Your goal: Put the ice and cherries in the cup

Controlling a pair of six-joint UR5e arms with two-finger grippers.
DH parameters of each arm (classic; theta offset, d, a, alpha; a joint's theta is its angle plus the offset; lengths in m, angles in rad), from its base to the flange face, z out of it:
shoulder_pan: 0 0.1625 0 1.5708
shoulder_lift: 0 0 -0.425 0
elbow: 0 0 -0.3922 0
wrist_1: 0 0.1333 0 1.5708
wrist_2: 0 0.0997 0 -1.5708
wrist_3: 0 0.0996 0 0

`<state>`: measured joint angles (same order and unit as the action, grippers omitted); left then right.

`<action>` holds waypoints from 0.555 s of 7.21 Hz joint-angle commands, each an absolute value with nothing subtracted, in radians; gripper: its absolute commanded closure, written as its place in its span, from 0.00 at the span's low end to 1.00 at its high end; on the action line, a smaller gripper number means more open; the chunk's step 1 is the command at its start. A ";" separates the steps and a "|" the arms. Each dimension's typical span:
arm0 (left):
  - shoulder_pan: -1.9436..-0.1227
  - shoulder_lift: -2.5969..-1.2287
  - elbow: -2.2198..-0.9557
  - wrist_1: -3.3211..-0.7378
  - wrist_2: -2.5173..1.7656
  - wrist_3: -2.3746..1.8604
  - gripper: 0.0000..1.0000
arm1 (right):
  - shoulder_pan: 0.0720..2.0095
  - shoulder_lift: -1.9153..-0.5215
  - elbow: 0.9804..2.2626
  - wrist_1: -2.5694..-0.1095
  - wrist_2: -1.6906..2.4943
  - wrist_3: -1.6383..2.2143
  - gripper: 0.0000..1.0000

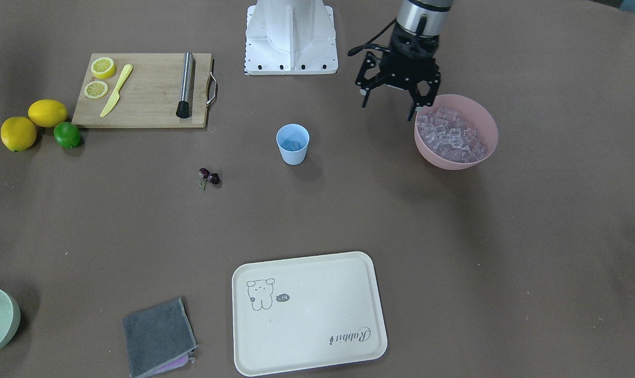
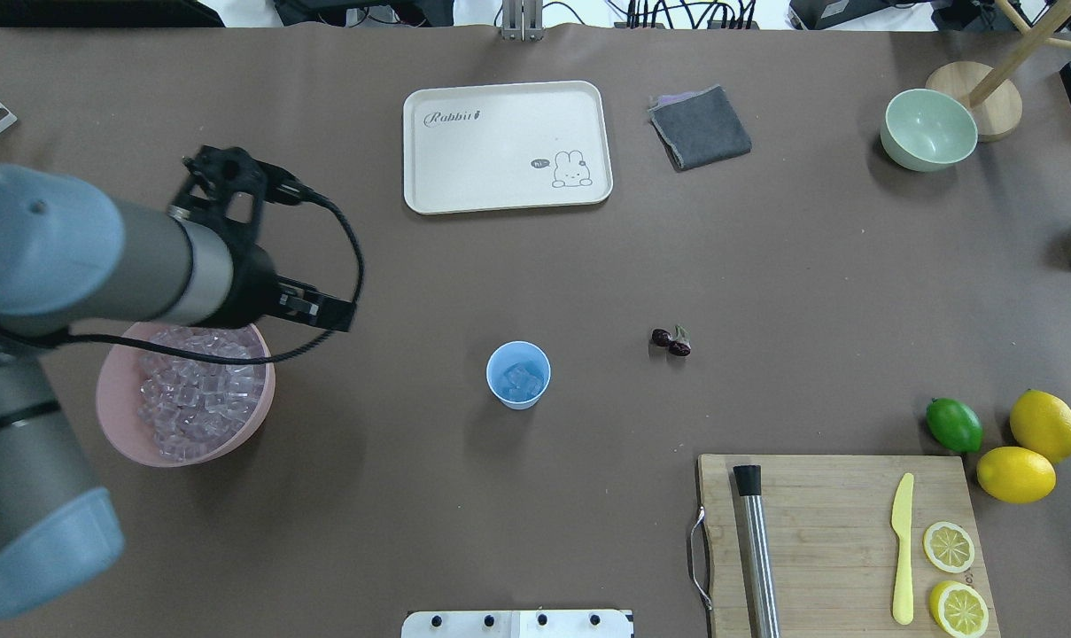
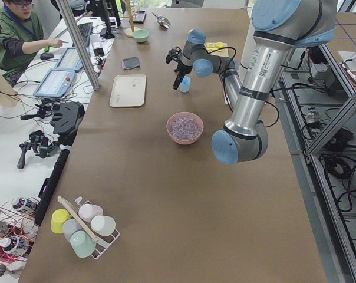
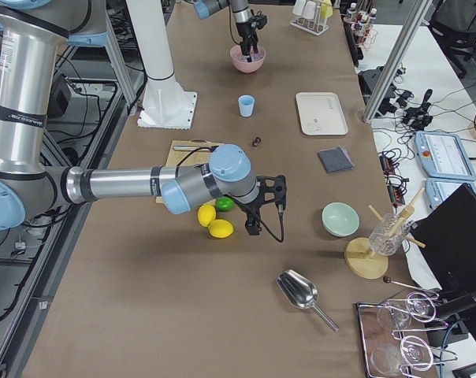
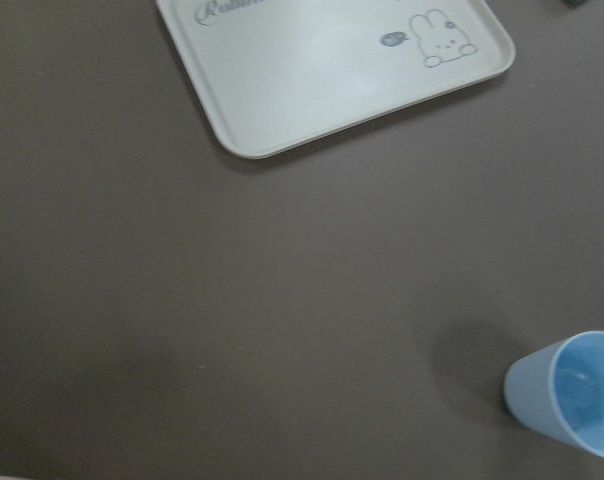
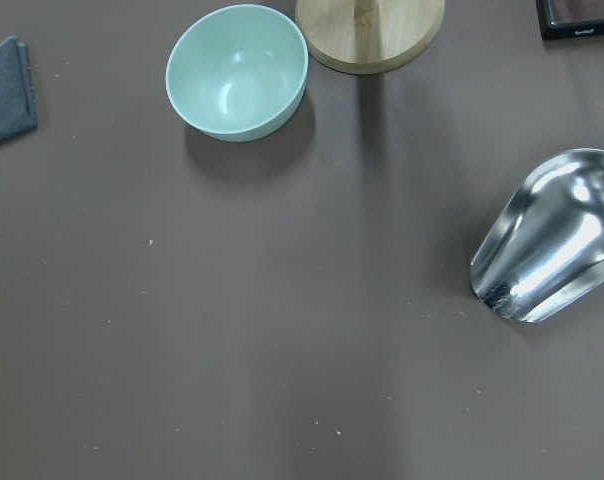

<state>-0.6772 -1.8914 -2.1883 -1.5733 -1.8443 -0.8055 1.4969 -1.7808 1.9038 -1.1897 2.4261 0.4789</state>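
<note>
The light blue cup [image 1: 292,144] [image 2: 518,375] stands upright mid-table with a few pieces of ice [image 2: 523,380] inside it. Many more ice cubes [image 1: 452,137] fill a pink bowl [image 1: 485,123] [image 2: 114,416]. The cherries [image 1: 209,177] [image 2: 671,340] lie on the table, apart from the cup, on the robot's right of it. My left gripper [image 1: 389,107] hangs open over the bare table between the pink bowl and the cup, with nothing between its fingers. The left wrist view shows the cup [image 5: 572,395] at lower right. My right gripper [image 4: 265,206] shows only in the exterior right view, near the lemons; it is open and empty.
A cutting board [image 2: 841,514] carries a steel rod, a yellow knife and lemon slices. Two lemons [image 2: 1031,447] and a lime [image 2: 954,424] lie beside it. A cream tray [image 2: 504,146], grey cloth [image 2: 700,128], pale green bowl [image 2: 928,129] and metal scoop [image 6: 552,240] sit at the far side.
</note>
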 commanded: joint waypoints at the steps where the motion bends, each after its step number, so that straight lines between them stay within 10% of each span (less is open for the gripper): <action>1: -0.939 -1.720 -2.221 -1.571 -2.055 -0.544 0.00 | 1.445 -1.738 1.916 -1.192 2.424 0.579 0.00; 4: -1.139 -1.489 -2.183 -1.571 -2.245 -0.397 0.00 | 1.268 -1.628 1.945 -1.247 2.291 0.768 0.00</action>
